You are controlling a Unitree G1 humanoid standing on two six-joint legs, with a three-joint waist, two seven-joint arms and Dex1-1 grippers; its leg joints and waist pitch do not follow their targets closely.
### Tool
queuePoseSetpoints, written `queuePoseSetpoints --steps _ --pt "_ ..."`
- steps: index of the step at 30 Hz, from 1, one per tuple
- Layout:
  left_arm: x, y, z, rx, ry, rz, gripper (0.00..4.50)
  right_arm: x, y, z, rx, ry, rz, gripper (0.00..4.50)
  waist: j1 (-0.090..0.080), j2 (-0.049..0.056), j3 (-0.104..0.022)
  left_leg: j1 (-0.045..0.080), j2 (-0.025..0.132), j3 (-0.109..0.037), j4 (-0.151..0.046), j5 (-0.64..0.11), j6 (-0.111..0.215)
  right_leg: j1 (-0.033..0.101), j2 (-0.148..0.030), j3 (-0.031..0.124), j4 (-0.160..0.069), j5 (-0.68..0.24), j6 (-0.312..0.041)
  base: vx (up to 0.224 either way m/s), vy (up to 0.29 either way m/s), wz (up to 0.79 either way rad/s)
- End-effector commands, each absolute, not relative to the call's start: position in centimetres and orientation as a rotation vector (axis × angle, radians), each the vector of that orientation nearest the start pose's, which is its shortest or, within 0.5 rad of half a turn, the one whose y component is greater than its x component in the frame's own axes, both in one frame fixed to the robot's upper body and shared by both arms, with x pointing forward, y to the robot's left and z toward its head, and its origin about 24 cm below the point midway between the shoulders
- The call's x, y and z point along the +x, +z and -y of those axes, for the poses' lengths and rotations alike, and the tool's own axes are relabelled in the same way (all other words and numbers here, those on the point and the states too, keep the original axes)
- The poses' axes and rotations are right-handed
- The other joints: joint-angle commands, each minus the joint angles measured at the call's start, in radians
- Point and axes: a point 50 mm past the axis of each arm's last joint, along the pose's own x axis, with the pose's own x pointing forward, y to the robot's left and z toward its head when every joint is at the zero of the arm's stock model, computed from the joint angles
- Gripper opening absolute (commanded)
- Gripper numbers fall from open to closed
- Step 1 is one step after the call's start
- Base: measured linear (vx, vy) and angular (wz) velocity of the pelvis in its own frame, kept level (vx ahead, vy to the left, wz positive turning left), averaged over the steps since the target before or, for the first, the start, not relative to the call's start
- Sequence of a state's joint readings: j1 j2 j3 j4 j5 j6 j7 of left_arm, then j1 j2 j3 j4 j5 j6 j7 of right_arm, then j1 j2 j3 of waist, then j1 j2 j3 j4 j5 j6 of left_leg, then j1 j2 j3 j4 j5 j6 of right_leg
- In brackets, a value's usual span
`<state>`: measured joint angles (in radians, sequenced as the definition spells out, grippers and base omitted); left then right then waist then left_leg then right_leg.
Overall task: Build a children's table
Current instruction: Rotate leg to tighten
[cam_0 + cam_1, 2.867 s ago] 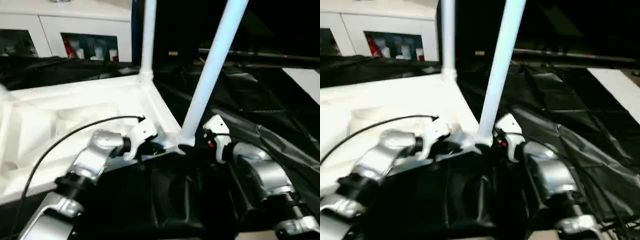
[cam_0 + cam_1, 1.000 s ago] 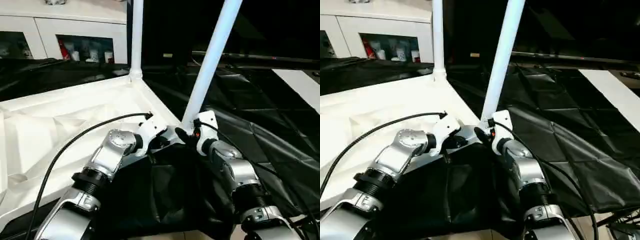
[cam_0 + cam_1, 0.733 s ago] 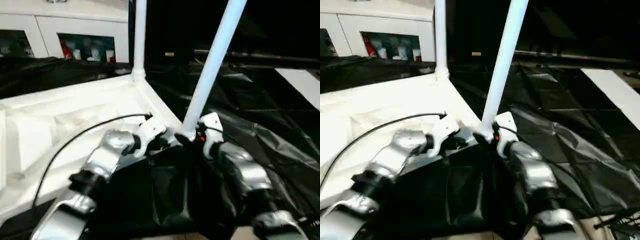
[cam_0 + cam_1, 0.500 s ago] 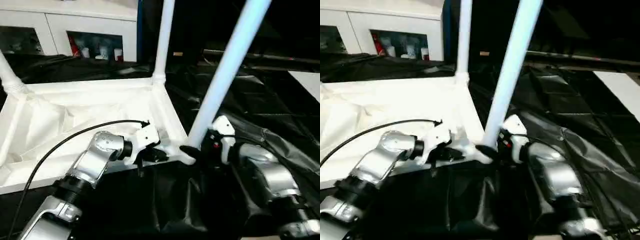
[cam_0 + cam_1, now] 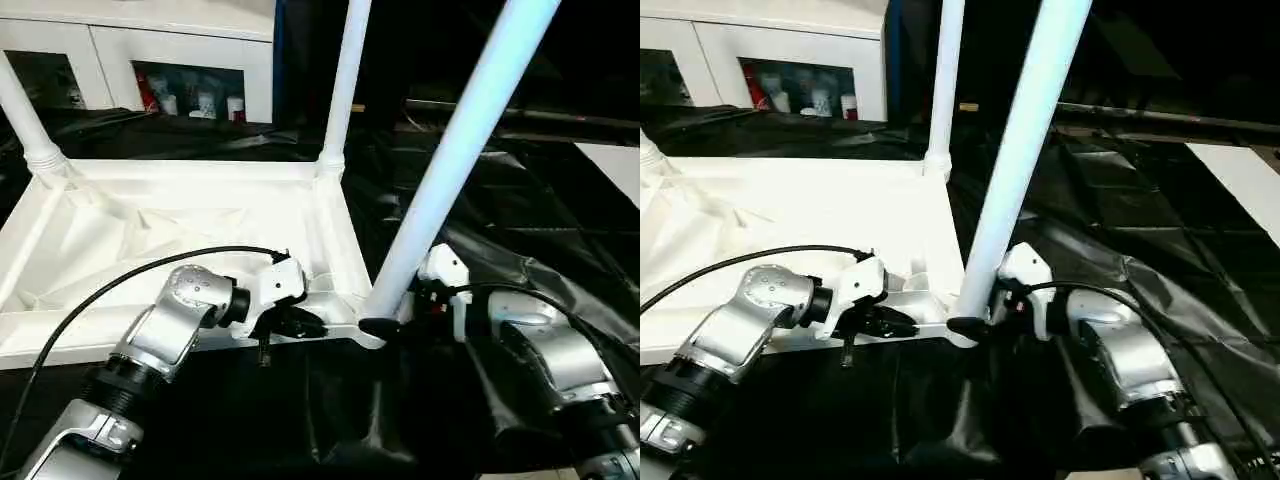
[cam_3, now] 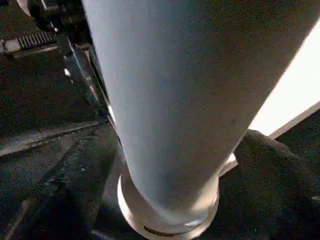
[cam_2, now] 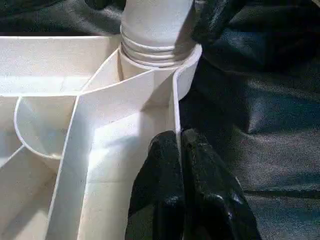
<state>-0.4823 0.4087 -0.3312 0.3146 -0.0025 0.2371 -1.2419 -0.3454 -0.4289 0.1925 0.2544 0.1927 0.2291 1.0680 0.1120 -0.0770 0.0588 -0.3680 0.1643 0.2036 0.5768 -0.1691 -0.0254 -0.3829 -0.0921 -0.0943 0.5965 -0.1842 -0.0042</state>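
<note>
Your left gripper (image 7: 179, 145) was pinched shut on the tabletop's side wall (image 7: 175, 107), bracing it. Your right gripper (image 5: 395, 318) straddled the leg (image 5: 450, 160) at its corner socket (image 6: 167, 220), jaws apart, evidently to seat it.

A robot test room, fitted out like a lab.

From my remote seat I saw a counter draped in creased black cloth (image 5: 560, 230), white cabinets (image 5: 150, 40) along the back wall with small items behind glass doors (image 5: 195, 95), and dark surroundings beyond; nothing homely, just a staged workspace.
</note>
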Motion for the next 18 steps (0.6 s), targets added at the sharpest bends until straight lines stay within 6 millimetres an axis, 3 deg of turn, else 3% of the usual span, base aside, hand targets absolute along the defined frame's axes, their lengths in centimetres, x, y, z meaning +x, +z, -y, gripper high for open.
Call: queuePoseSetpoints --steps 1,14,15,18 --pt "28.7 5.71 -11.38 0.382 -1.483 -0.433 0.0 28.67 5.46 14.94 -0.192 1.183 -0.328 3.69 -0.001 -0.003 -0.058 0.021 0.084 -0.04 -0.073 -0.266 -0.009 0.028 -0.091 0.067 -0.074 -0.303 -0.19 0.0 0.0 0.0" --pt "28.59 5.75 -12.04 0.385 -1.485 -0.45 0.0 28.66 5.31 14.73 -0.167 1.195 -0.321 2.57 0.0 0.003 -0.06 0.023 0.084 -0.041 -0.072 -0.267 -0.012 0.03 -0.089 0.066 -0.071 -0.282 -0.197 0.0 0.0 0.0" --pt "28.6 5.75 -12.2 0.386 -1.488 -0.456 0.0 28.67 5.32 14.65 -0.166 1.199 -0.32 2.49 0.0 0.009 -0.061 0.023 0.084 -0.042 -0.073 -0.268 -0.015 0.03 -0.089 0.066 -0.07 -0.272 -0.199 0.0 0.0 0.0" --pt "28.61 5.75 -12.33 0.389 -1.49 -0.461 0.0 28.63 5.31 14.65 -0.163 1.204 -0.319 2.36 0.0 0.01 -0.06 0.024 0.084 -0.042 -0.073 -0.282 -0.02 0.03 -0.089 0.066 -0.071 -0.278 -0.201 0.0 0.0 0.0"
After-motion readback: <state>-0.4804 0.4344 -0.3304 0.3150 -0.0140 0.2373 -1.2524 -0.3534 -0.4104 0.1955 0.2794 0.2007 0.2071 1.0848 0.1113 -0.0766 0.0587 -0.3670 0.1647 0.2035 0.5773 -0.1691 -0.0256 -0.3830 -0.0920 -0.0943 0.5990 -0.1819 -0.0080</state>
